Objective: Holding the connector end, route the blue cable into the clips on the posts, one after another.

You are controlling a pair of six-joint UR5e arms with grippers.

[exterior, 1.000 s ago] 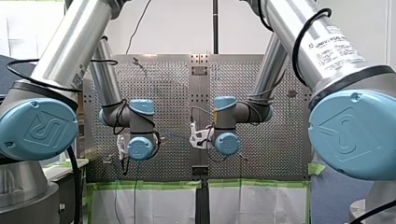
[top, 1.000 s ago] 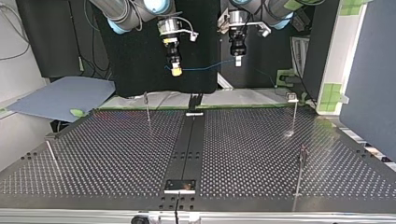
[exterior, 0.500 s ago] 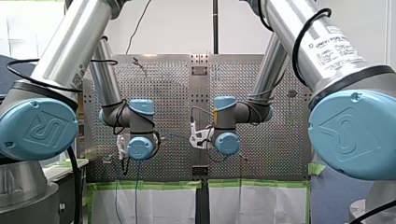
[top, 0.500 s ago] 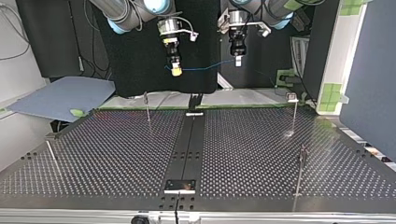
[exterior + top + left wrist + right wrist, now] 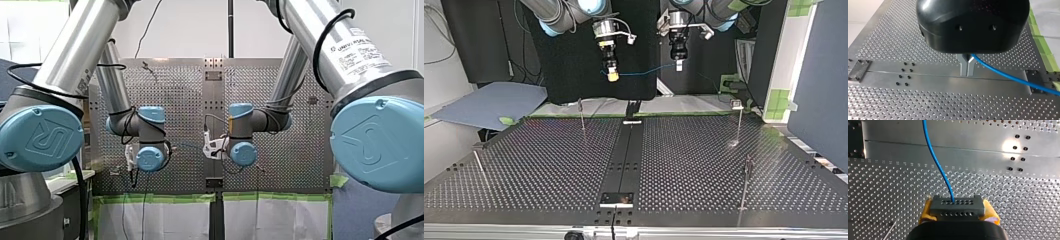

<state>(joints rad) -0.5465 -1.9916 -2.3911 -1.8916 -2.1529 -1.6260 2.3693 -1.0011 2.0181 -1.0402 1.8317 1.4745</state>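
The blue cable (image 5: 644,72) hangs in the air between my two grippers, high above the perforated table (image 5: 549,165). My right gripper (image 5: 612,76), at the top view's left, has its yellow pads (image 5: 990,213) shut on the grey connector block (image 5: 958,203), and the cable (image 5: 935,162) leaves that block ahead of it. At the top view's right, my left gripper (image 5: 678,65) has its metal fingers (image 5: 964,65) shut on the cable (image 5: 1010,76), which trails off to one side. Thin posts with clips stand on the table: one post (image 5: 581,114) and a second post (image 5: 739,122) far, a third post (image 5: 745,187) near.
Another thin post (image 5: 479,162) stands near the table's edge at the top view's left. A dark centre strip (image 5: 624,160) runs down the table. A blue-grey sheet (image 5: 489,105) lies beyond the table. Green tape (image 5: 781,102) marks the panel at the view's right.
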